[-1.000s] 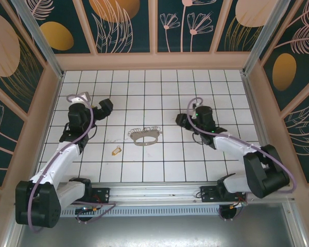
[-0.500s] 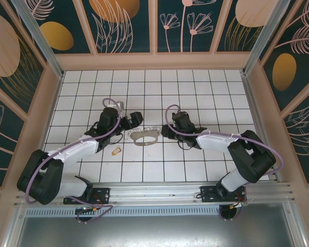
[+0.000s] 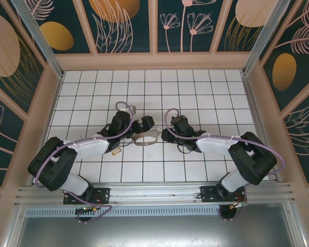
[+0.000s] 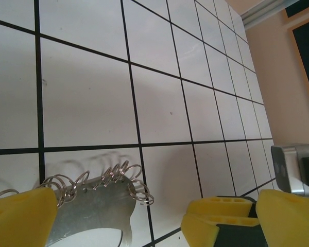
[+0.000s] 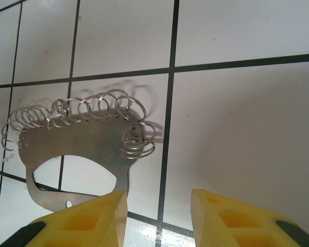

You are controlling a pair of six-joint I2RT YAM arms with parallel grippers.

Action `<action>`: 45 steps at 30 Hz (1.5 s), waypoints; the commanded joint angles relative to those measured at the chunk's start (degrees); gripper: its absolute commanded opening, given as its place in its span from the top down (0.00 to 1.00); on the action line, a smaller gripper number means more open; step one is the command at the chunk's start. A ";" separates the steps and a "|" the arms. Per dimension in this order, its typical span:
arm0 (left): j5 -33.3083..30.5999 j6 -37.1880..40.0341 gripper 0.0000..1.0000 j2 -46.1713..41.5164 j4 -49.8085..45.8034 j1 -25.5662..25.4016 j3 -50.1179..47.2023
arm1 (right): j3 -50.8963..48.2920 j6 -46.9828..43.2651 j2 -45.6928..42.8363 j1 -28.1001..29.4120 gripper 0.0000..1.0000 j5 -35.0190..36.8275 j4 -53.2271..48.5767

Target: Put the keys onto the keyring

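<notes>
We find the key (image 3: 115,151) loose on the tiles behind the left gripper (image 4: 144,218), beside its arm, not yet threaded. Left fingers are spread wide and empty, with the keyring (image 4: 92,211) between them, close to one pad. The right gripper (image 5: 157,216) is parted and empty, the keyring just ahead-left of its tips. All the threading remains.

We can read no text, label, brand or number anywhere in this scene. The flat metal plate of the keyring (image 5: 77,139) is unmarked, the tiled desk (image 3: 195,82) bears only black grid lines, and the wall panels (image 3: 123,31) carry plant and oval patterns rather than lettering.
</notes>
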 commanded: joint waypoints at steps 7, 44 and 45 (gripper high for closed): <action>-1.19 1.19 0.02 1.95 1.15 -0.45 3.98 | 4.89 -1.21 5.84 0.41 0.64 -4.31 2.65; -3.70 8.71 0.02 -2.10 -6.32 -0.40 4.98 | 5.04 -23.90 10.49 -2.58 0.64 -9.08 5.68; -3.74 8.70 0.02 -2.01 -6.23 -0.46 4.97 | 5.36 -24.38 10.90 -2.47 0.65 -9.07 5.75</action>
